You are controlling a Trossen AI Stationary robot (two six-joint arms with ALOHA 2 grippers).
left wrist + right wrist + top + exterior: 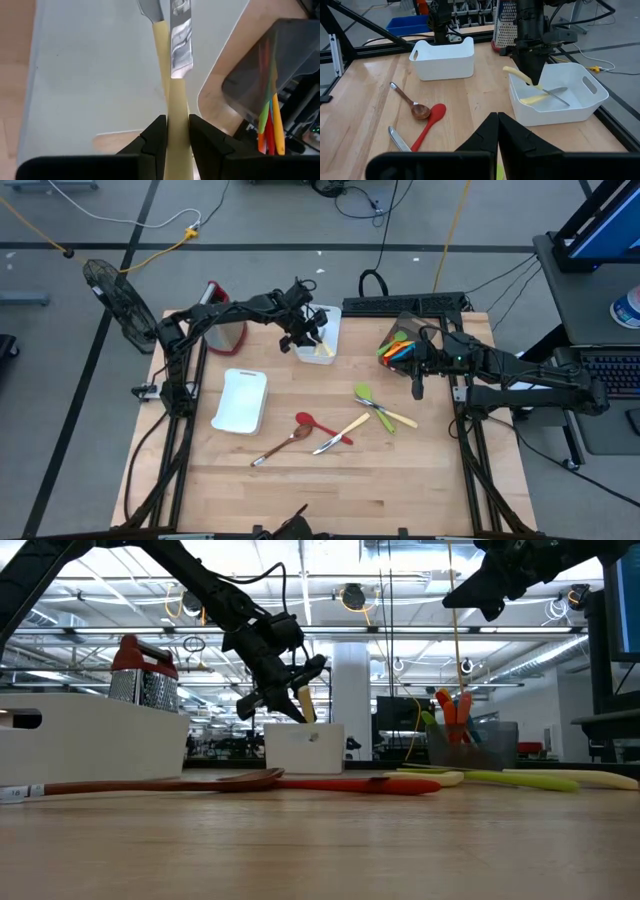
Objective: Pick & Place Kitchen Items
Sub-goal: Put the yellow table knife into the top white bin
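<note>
Pinching a cream-handled knife with a metal blade between my left gripper fingers, I hold it tilted over the white rectangular plastic bin, where another cream-handled knife lies. My right gripper, fingers pressed together, hovers beside the dark bin of colourful utensils.

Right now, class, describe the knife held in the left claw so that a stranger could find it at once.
Find the white bin at the table's far edge, right of the metal grater. Above it the left claw pinches a cream-handled knife. A second cream knife lies inside the bin; the held one hangs in the air, blade down.
</note>
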